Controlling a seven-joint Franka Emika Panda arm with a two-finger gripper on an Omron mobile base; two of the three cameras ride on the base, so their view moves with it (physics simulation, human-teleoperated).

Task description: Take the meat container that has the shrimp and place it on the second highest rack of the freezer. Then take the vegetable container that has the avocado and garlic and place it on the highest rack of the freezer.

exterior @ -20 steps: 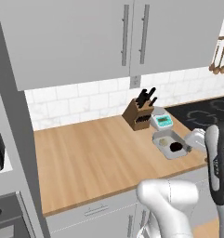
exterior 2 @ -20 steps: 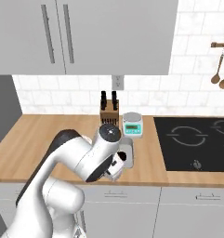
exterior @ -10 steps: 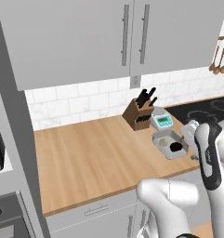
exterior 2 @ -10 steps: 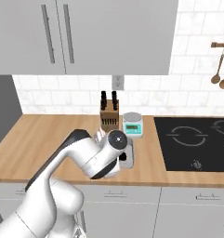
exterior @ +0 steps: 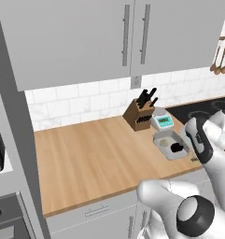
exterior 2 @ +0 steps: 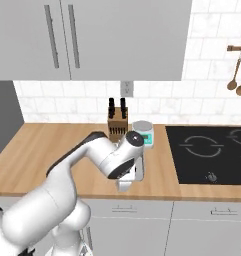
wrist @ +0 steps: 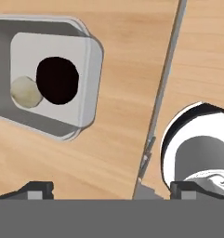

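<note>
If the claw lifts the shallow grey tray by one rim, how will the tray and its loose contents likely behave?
The shallow light-grey rectangular tray looks rigid, so it should probably lift without flexing. Its low walls suggest that the dark rounded avocado and the pale garlic bulb, lying loose and touching, may roll if it tilts. A one-sided grip would likely tip it.

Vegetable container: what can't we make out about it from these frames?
- Right base view: the arm covers the vegetable container.
- Hand view: the container's left end is cut off by the frame edge; avocado overlaps garlic, hiding part of it.
- Left base view: garlic too small to make out clearly.
</note>
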